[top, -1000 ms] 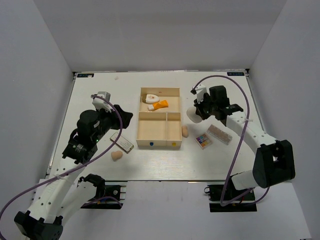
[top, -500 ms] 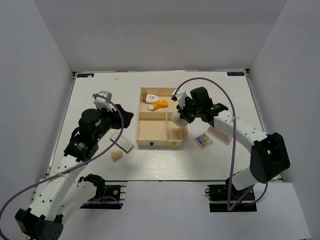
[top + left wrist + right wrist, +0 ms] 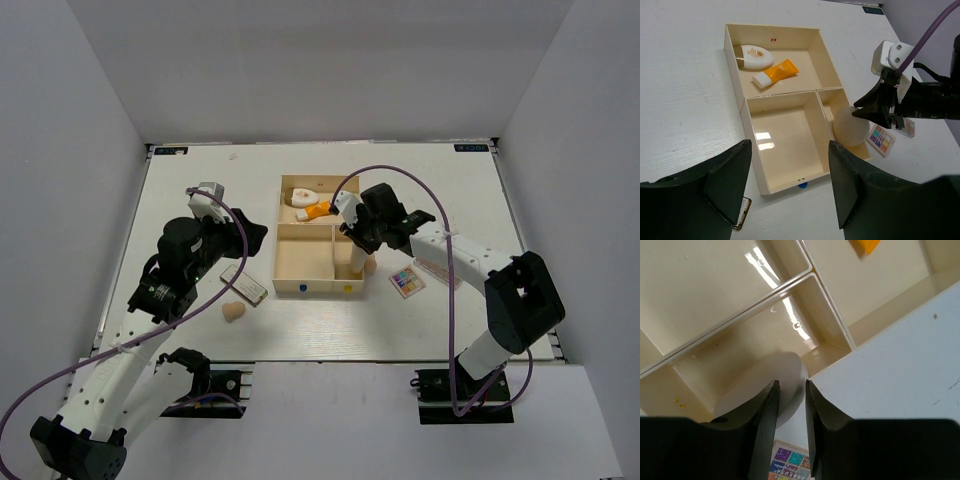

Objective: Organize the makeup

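Note:
My right gripper [image 3: 352, 241] is opening and releasing the round cream puff [image 3: 762, 385] into the near-right compartment of the pale wooden box [image 3: 285, 262]. The puff also shows in the left wrist view [image 3: 851, 126]. The orange tube [image 3: 322, 210] and the white teardrop piece [image 3: 303, 197] lie in the box's far compartment. My left gripper [image 3: 245, 232] is open and empty, above the table left of the box. A multicoloured palette [image 3: 406, 282] lies right of the box. One beige sponge [image 3: 370, 264] lies by the box's right wall, another [image 3: 233, 312] at the near left.
A flat palette [image 3: 243, 284] lies left of the box, under my left arm. Another palette [image 3: 437, 270] lies right of the multicoloured one, partly under my right arm. The box's near-left compartment [image 3: 782, 145] holds nothing. White walls enclose the table.
My right gripper has moved left with the puff, from the table right of the box to above the box's near-right compartment. The left arm has barely moved.

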Robot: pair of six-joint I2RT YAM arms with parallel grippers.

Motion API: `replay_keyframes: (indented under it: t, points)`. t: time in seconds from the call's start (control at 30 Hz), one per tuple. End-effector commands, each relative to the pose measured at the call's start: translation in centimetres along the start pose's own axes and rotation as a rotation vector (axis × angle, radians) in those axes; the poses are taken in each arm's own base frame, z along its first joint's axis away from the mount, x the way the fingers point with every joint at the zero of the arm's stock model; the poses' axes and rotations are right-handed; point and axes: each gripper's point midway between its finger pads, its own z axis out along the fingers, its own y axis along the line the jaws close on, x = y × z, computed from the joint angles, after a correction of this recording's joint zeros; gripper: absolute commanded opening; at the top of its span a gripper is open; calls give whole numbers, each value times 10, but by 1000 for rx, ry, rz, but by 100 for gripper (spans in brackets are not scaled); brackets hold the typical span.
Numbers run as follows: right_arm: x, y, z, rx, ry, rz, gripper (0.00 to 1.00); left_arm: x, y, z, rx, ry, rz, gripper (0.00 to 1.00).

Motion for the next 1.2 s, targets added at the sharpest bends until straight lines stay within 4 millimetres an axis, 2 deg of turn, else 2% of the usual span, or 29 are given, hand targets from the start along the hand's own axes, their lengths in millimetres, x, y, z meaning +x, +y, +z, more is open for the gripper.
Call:
replay_keyframes:
  t: [0.0, 0.27, 0.33, 0.47, 0.53, 0.63, 0.7, 0.8, 0.9, 1.03, 1.17]
  points:
    - [-15, -10, -2, 49, -18, -16, 35, -1, -1, 1, 11, -5, 3, 73]
    - [-22, -6, -9, 32, -46, -20, 54, -1, -1, 1, 11, -8, 4, 72]
    - [-32, -8, -21, 41, -92, -18, 56, -1, 0, 1, 10, -6, 4, 73]
    - [-39, -13, -36, 79, -139, 6, 58, 2, 2, 3, -3, 3, 3, 73]
    - [-44, -24, -46, 137, -174, 28, 60, 6, 7, 6, -27, 18, -2, 73]
    - [-28, -38, -47, 212, -155, 100, 59, 13, 16, 11, -74, 46, -14, 74]
    - [-18, -46, -47, 230, -144, 162, 52, 17, 20, 12, -93, 61, -21, 74]
    - [-2, -54, -46, 226, -116, 248, 44, 19, 35, 14, -179, 58, -42, 73]
    - [11, -55, -41, 174, -99, 321, 40, 25, 55, 13, -295, 52, -90, 71]
    - [35, -44, -23, 54, -13, 403, 45, 26, 75, 11, -445, 26, -167, 70]
    - [40, -33, -13, -43, 12, 445, 57, 27, 84, 7, -512, 15, -205, 71]
